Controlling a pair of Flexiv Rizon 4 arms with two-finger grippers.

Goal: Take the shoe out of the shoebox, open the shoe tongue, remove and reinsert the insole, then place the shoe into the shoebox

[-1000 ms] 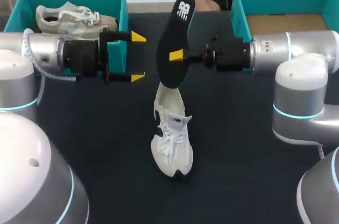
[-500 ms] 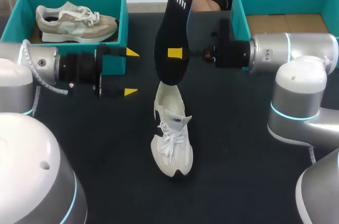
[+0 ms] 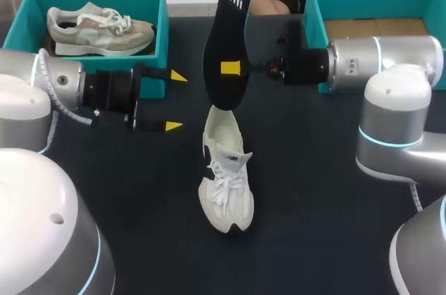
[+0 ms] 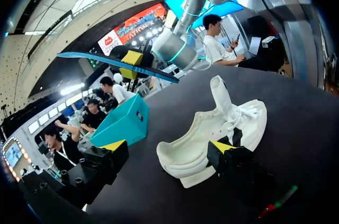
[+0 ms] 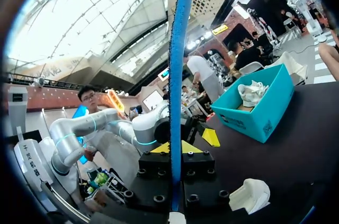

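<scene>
Item: my right gripper (image 3: 230, 70) clamped the insole (image 3: 223, 33) upright above the shoe (image 3: 225, 183). My left gripper (image 3: 173, 101) gaped wide, empty.

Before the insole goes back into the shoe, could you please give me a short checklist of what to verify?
1. Grip on the black foam insole: ok; the right end effector is shut on its middle.
2. White lace-up shoe upright on the dark table, opening up: ok.
3. The tongue clear of the opening: ok; the left wrist view shows it standing up.
4. Insole's lower end over the heel opening: ok in the head view; whether it touches, cannot tell.
5. Shoe steadied: not ok; the left end effector is open, apart from the shoe.
</scene>
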